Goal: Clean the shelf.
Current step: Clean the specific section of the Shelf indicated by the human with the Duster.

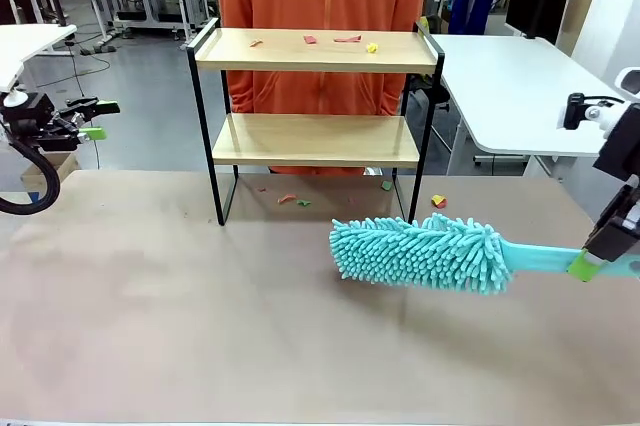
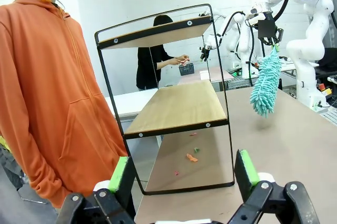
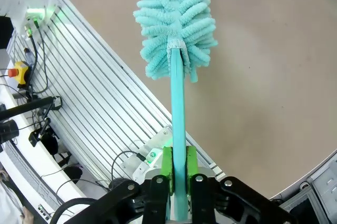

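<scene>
**Two-tier shelf with litter; duster held at its right front**

The shelf [image 1: 300, 54] stands upright at the middle of the far half of the table [image 1: 180, 326], its light wood boards in a thin black frame. A person in an orange hooded top [image 1: 320, 6] stands just behind it. Small scraps [image 1: 347, 39] in red and yellow lie on the top board, mostly toward its right end. More scraps lie on the table beneath the lower board [image 1: 286, 199] and just off the shelf's right front leg [image 1: 438, 201]. The lower board's visible surface appears bare.

In front of the shelf and to its right, the right gripper [image 1: 585, 266] is clamped on the flat handle of a turquoise microfibre duster [image 1: 420, 254]. The right wrist view shows both green pads [image 3: 167, 163] pressed against the handle. The fluffy head points toward the shelf's front, level, and is apart from the frame. Whether it touches the table cannot be told.

Well to the left of the shelf, at about the height of its lower board, hangs the left gripper [image 1: 98, 118]. Its fingers [image 2: 120, 174] stand wide apart with nothing between them, and its wrist camera looks at the shelf's left end.
</scene>
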You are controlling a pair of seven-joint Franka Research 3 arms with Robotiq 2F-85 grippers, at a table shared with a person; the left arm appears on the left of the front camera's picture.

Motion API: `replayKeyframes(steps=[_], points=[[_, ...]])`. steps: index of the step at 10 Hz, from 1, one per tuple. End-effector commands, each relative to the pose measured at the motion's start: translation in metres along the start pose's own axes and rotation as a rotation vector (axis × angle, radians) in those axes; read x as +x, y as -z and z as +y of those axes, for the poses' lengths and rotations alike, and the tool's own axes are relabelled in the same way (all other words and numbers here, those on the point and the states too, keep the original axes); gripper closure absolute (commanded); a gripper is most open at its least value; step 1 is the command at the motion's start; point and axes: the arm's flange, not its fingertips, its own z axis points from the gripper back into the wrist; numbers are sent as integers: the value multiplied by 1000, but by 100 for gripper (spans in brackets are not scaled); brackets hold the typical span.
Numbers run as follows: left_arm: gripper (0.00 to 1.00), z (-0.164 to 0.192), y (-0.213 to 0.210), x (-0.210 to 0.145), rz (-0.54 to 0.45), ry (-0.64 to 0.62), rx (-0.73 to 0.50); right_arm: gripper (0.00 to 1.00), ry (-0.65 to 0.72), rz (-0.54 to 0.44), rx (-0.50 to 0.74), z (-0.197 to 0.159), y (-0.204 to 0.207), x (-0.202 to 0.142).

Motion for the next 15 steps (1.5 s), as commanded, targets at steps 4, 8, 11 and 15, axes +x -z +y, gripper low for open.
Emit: replayKeyframes(steps=[4,8,11,15], points=[[0,-3,1,2,10,12,-2,87,-7,-19,-8,-1,-1,3],[0,-3,1,2,10,12,-2,87,-7,-19,-8,-1,-1,3],[0,-3,1,2,10,12,-2,87,-7,-19,-8,-1,-1,3],[0,-3,1,2,10,12,-2,87,-7,-19,-8,-1,-1,3]])
